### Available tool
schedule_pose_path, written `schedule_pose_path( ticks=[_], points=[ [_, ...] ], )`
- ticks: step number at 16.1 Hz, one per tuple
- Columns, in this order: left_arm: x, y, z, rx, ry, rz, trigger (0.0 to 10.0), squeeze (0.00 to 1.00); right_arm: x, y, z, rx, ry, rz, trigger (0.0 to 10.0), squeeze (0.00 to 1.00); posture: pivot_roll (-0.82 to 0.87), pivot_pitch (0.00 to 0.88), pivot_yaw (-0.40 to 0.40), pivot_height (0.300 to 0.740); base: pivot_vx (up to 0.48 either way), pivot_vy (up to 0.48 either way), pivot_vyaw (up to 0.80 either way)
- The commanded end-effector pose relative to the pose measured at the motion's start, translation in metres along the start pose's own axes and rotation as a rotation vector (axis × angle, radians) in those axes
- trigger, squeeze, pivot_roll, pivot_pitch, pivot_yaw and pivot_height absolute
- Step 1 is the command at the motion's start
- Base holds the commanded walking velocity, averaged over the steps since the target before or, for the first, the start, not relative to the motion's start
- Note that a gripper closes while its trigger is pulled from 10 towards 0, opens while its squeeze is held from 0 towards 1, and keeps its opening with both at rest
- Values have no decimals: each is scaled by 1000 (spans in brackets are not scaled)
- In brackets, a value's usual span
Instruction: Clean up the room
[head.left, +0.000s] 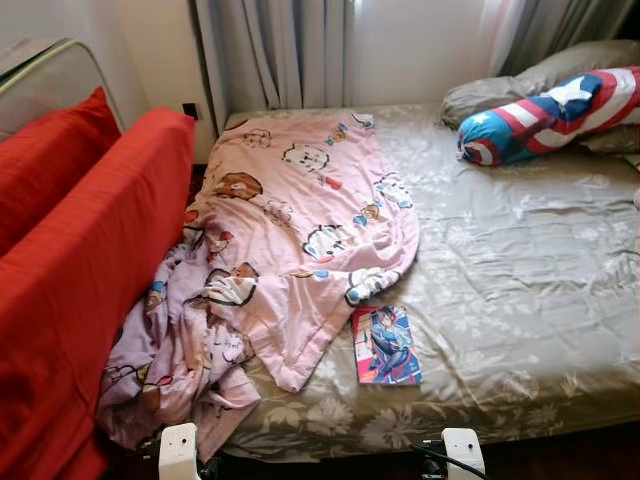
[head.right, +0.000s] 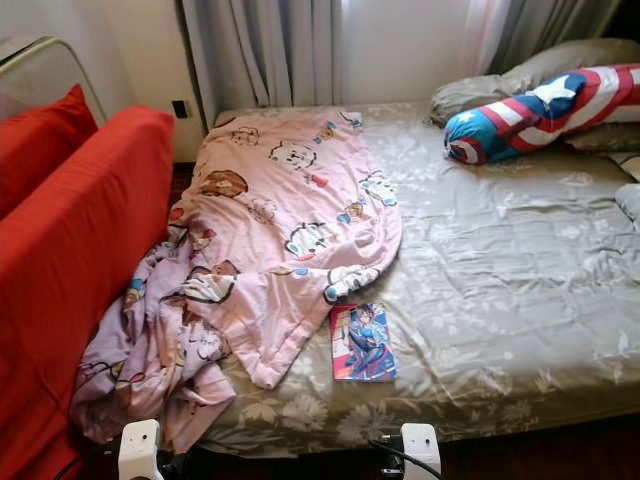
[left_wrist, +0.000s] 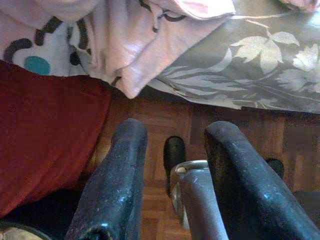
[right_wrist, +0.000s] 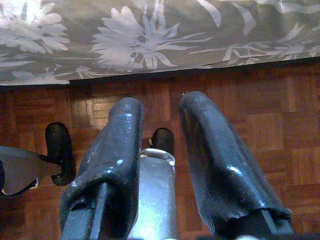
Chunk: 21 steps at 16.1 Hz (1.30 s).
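A pink cartoon-print duvet (head.left: 300, 230) lies rumpled over the left half of the bed (head.left: 520, 300), its lower end spilling off the near corner toward the wooden floor (right_wrist: 280, 130). Just beside its edge a comic book (head.left: 386, 345) rests flat on the grey floral sheet. A star-and-stripe bolster pillow (head.left: 545, 115) lies at the head, against grey pillows (head.left: 560, 75). Red cushions (head.left: 80, 270) stand left of the bed. The left pincer (left_wrist: 170, 150) and right pincer (right_wrist: 160, 125) both hang low over the floor at the bed's foot, fingers apart and empty
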<state>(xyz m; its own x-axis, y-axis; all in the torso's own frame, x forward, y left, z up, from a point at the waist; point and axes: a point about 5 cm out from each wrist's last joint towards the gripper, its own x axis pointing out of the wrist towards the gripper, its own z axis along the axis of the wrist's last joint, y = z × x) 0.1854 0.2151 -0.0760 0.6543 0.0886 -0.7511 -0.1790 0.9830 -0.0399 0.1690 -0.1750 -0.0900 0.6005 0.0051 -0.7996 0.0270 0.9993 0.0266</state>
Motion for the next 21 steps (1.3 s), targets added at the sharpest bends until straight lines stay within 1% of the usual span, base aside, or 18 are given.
schedule_pose_path(
  ticks=[1,3,10,14,16,21],
  points=[
    [0,-2,-2,18,2,-9,10000,0,-1,-3,-2,0,10,-5,10000,0,-4,48,7,740,0,-465,0],
    [0,-2,0,16,0,-8,10000,0,-1,-3,-2,-2,11,-3,10000,0,-4,49,6,740,0,-437,0],
    [0,-1,0,6,-1,-5,10000,0,0,-2,-1,-11,11,1,10000,0,-5,52,6,740,0,0,0],
    [0,-2,-1,2,-1,-5,10000,0,0,-3,-1,-27,7,5,10000,0,-5,52,3,740,0,0,669],
    [0,-2,0,0,-1,-5,10000,0,0,-3,-1,-8,8,0,10000,0,-6,51,2,740,0,0,0],
    [0,-2,-2,-12,2,-6,10000,0,0,-3,-1,-25,9,6,10000,0,-8,51,-2,740,0,0,0]
  ],
)
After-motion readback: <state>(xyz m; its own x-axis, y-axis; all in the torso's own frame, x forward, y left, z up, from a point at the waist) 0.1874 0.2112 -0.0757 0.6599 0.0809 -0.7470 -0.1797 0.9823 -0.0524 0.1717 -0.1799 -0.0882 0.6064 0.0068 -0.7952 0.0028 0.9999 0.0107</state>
